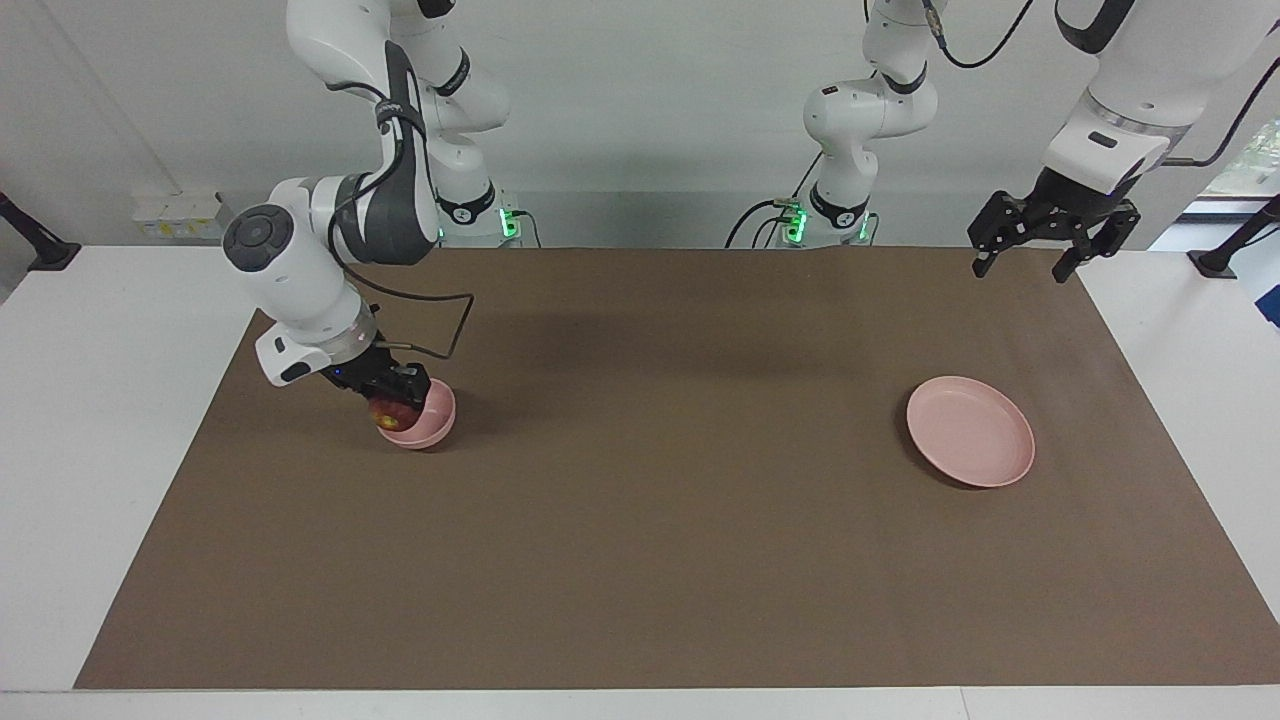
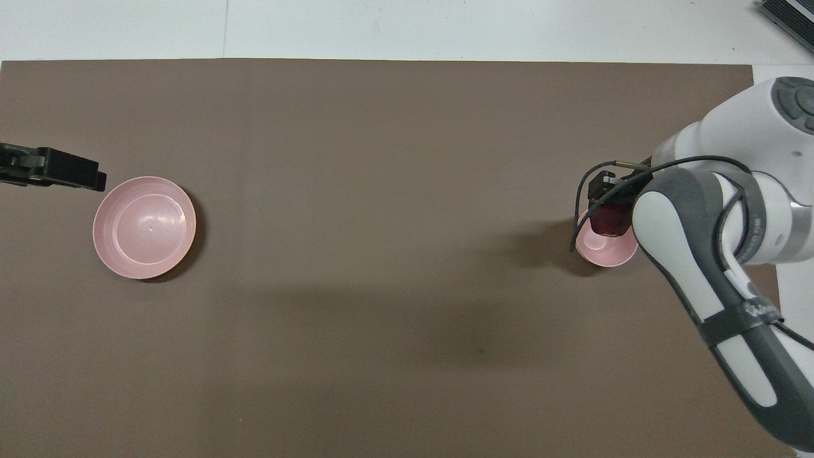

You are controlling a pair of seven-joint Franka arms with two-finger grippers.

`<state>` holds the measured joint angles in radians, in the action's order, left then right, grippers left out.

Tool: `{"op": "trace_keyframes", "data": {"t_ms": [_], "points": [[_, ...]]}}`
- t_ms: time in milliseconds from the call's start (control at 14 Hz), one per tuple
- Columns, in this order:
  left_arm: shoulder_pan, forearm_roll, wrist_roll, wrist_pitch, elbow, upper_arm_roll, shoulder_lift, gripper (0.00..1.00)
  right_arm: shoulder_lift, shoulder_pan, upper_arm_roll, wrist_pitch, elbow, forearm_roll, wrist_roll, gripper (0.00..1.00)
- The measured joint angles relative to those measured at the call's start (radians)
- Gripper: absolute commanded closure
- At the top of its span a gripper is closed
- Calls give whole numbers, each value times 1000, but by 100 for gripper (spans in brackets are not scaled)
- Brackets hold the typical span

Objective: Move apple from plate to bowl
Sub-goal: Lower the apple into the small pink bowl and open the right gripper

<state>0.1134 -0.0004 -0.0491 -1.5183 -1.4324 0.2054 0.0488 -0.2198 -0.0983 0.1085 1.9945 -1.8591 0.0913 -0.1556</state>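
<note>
The dark red apple (image 1: 388, 410) is held in my right gripper (image 1: 396, 398), which is shut on it and has it above the small pink bowl (image 1: 428, 420), at the rim toward the right arm's end. In the overhead view the apple (image 2: 608, 221) sits over the bowl (image 2: 605, 249), partly under the right gripper (image 2: 605, 202). The flat pink plate (image 1: 970, 430) lies bare at the left arm's end and also shows in the overhead view (image 2: 144, 227). My left gripper (image 1: 1025, 262) is open, empty and raised over the mat's corner; its tips show in the overhead view (image 2: 86, 178).
A brown mat (image 1: 640, 520) covers most of the white table (image 1: 110, 400). The right arm's forearm (image 2: 706, 267) hangs over the mat beside the bowl. Cables and sockets (image 1: 790, 225) sit at the arms' bases.
</note>
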Motion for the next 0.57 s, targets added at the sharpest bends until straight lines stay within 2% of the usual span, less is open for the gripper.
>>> {"op": "trace_keyframes", "data": {"t_ms": [429,571], "points": [[1,11,-29,26,-1,2,-15,0,-4,-12,-7,65,-60,0,-25,100],[2,11,-32,36,-10,1,-20,0,-17,-13,-7,93,-65,0,-26,91]]}}
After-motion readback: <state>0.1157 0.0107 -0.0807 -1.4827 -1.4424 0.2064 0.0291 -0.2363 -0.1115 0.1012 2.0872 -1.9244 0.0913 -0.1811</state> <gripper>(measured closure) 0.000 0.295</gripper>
